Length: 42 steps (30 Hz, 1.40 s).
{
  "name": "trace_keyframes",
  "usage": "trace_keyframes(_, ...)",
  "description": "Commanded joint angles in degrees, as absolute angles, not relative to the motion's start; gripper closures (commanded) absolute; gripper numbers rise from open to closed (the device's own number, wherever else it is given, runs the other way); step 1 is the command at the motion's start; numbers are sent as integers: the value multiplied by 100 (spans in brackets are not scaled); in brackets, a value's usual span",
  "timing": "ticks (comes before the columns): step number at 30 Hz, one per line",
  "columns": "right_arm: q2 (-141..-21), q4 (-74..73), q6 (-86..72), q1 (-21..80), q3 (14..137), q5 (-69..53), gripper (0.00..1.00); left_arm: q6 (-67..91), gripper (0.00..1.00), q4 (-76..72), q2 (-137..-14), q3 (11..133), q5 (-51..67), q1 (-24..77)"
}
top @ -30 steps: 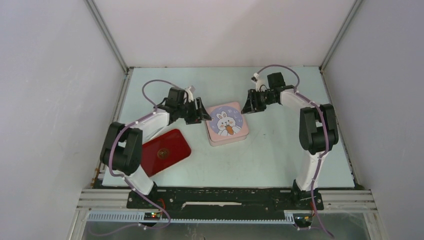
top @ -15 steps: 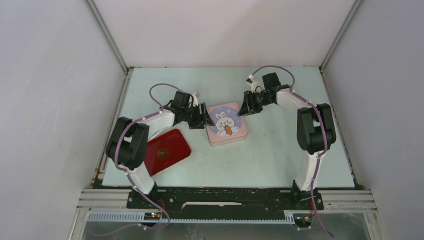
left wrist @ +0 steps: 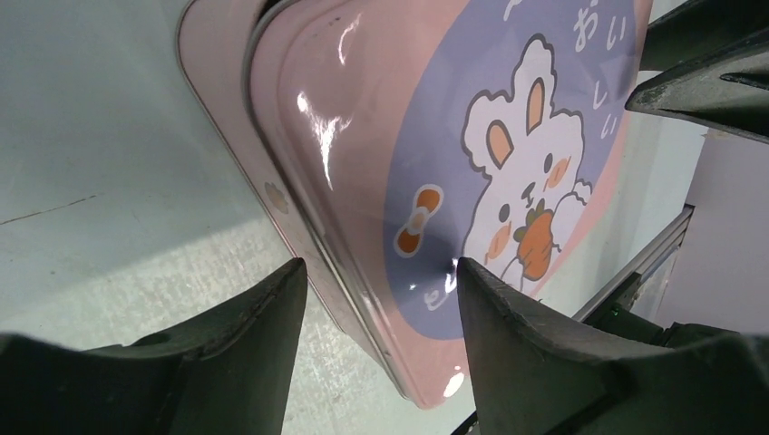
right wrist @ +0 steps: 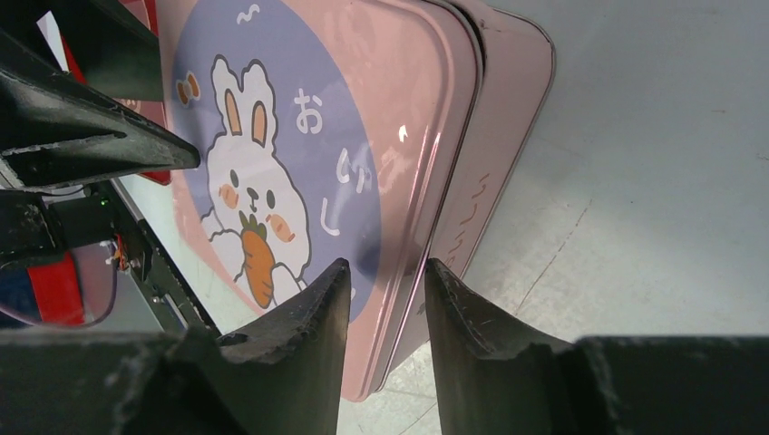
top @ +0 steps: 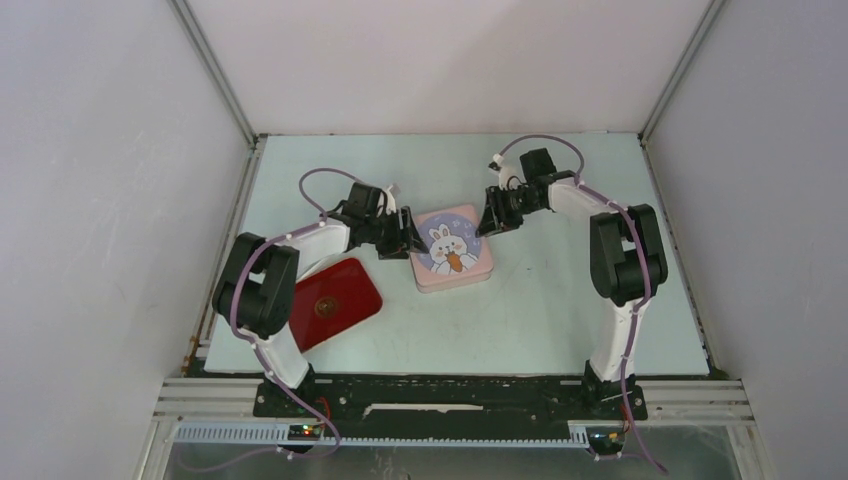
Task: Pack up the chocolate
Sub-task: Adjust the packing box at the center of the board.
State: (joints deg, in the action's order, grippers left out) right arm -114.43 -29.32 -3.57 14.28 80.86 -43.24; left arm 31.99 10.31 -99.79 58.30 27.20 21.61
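My left gripper [left wrist: 379, 267] stands with its two black fingers well apart, straddling the left edge of a pink tin [top: 455, 255]. One finger is over the lid [left wrist: 408, 136] and the other over the table [top: 540, 300] beside the base [left wrist: 213, 82]. My right gripper [right wrist: 381, 265] is at the tin's right edge. Its fingers are nearly together around the lid's raised rim, and I cannot tell whether they bite on it.

The one tin is a glossy metal square with rounded corners, turned slightly askew. It has no long axis. The lid sits a little off its base. Its printed white rabbit holds an orange carrot, ears toward the far wall.

One shiny red tray [top: 330, 300] lies well to the left, its long axis running from near left to far right. It bears a single round gold emblem [top: 324, 307].

No chocolate shows in any view, so I cannot tell its place or heading.
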Motion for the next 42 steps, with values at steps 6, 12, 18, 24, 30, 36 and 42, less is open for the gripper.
trace_keyframes(6,-11492,-3141,-175,1630,8429,-4111,61,3210,35,1108,-9886,6200,2452,2171)
trace_keyframes(12,-11495,-3211,-208,1480,8518,-4175,60,2915,35,1630,-9842,6546,1771,2065)
trace_keyframes(18,-11101,-3218,-168,1198,8765,-4172,56,2515,33,1752,-9608,6809,1573,1909)
trace_keyframes(24,-11346,-3181,-80,1288,9296,-5167,60,2072,59,1568,-9715,7136,1982,1892)
trace_keyframes(30,-12316,-2718,-741,1439,9845,-5895,65,2310,90,941,-10208,7251,3166,1848)
trace_keyframes(36,-13833,-2618,-1567,1461,10873,-5996,67,2484,94,1438,-11594,8039,2777,1663)
trace_keyframes(42,-14171,-2518,-1782,1490,10963,-5842,67,2587,93,1551,-12383,8675,2893,1551)
